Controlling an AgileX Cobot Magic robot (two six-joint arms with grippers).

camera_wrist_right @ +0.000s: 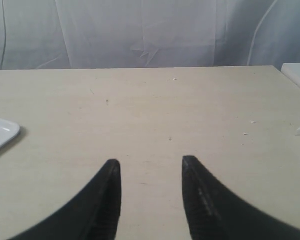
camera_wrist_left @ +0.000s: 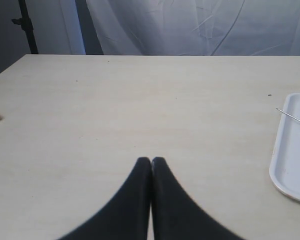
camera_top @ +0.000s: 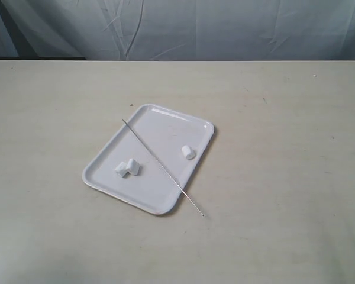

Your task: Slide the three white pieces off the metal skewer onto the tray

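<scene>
Left end effector [camera_wrist_left: 151,161] has its two dark fingers pressed together on nothing, and the right end effector [camera_wrist_right: 151,161] has its fingers partly open, also empty. Both hang over bare bench [camera_top: 284,177], well apart from the work.

The tray [camera_top: 171,133] lies ahead of each end effector and off to its inner side, toward the other arm. On the tray, the white pieces [camera_top: 128,168] are all clear of the skewer [camera_top: 160,164]: two touching each other on one side of it, the third [camera_top: 188,152] alone on the other. The skewer lies diagonally across the tray with both tips past the rim, so the job looks done.

The risk now is disturbance. The thin rod rests on the rim at two spots, so a brushing finger could roll it or tip it against a piece and push that piece off the low rim. The soft pieces look light enough to shift if the tray is nudged.

Neither arm shows in the exterior view. Each wrist camera looks nearly level across the bench, fingers pointing forward and low.
</scene>
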